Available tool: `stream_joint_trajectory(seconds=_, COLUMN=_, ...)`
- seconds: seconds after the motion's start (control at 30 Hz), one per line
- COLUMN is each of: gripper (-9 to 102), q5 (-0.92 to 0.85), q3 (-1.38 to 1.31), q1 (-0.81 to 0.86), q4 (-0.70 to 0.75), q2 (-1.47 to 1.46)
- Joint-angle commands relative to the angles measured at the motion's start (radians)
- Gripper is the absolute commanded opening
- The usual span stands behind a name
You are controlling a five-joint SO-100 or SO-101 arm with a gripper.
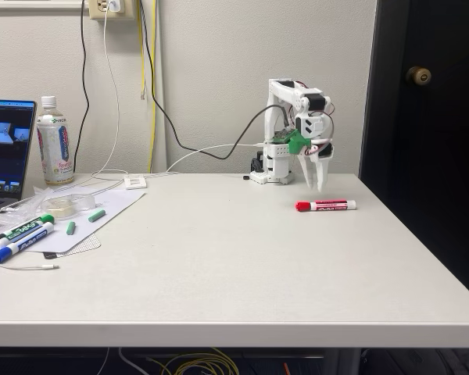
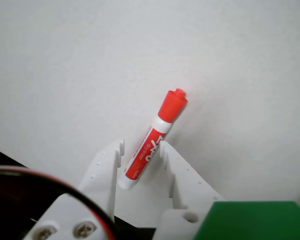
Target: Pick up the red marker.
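One red marker (image 1: 325, 205) lies flat on the white tabletop (image 1: 234, 266), toward the right side in the fixed view, its red cap pointing left and its white barrel with the red label running right. From my wrist view the same marker (image 2: 152, 142) slants up and to the right, cap farthest from me, and its barrel end sits between my two white fingers (image 2: 106, 172). My gripper (image 1: 315, 186) hangs above the tabletop just behind the marker, tips pointing down, close to it but apart from it in the fixed view. My jaws are spread wider than the barrel, with a gap showing on either side in the wrist view, so I am pinching nothing. Whether my fingertips reach the tabletop I cannot tell.

Behind me my white arm (image 1: 291, 117) rises from its base (image 1: 267, 173) near the wall, with a green part at the wrist. Well apart, on the left side of the tabletop in the fixed view, a green-capped marker (image 1: 21, 230) and a blue-capped marker (image 1: 19, 245) lie side by side on a white sheet (image 1: 102, 215). Near them stand a plastic bottle (image 1: 53, 144) and an open laptop (image 1: 6, 148). Cables (image 1: 152, 86) hang down the wall.
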Motion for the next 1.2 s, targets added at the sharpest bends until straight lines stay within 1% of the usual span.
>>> stream_joint_trajectory(seconds=0.0, gripper=19, q5=0.026, q3=0.021, q1=-0.011, q4=-0.046, q2=-0.015)
stream_joint_trajectory(seconds=0.13, gripper=21, q5=0.041, q3=0.058, q1=-0.015, q4=-0.098, q2=-0.026)
stream_joint_trajectory(seconds=0.37, gripper=21, q5=0.063, q3=0.075, q1=-0.031, q4=-0.130, q2=-0.066)
stream_joint_trajectory(seconds=0.57, gripper=20, q5=0.071, q3=0.130, q1=-0.043, q4=-0.206, q2=-0.083)
stream_joint_trajectory(seconds=0.97, gripper=20, q5=0.095, q3=0.138, q1=-0.063, q4=-0.218, q2=-0.123)
stream_joint_trajectory(seconds=1.17, gripper=15, q5=0.106, q3=0.158, q1=-0.074, q4=-0.250, q2=-0.121)
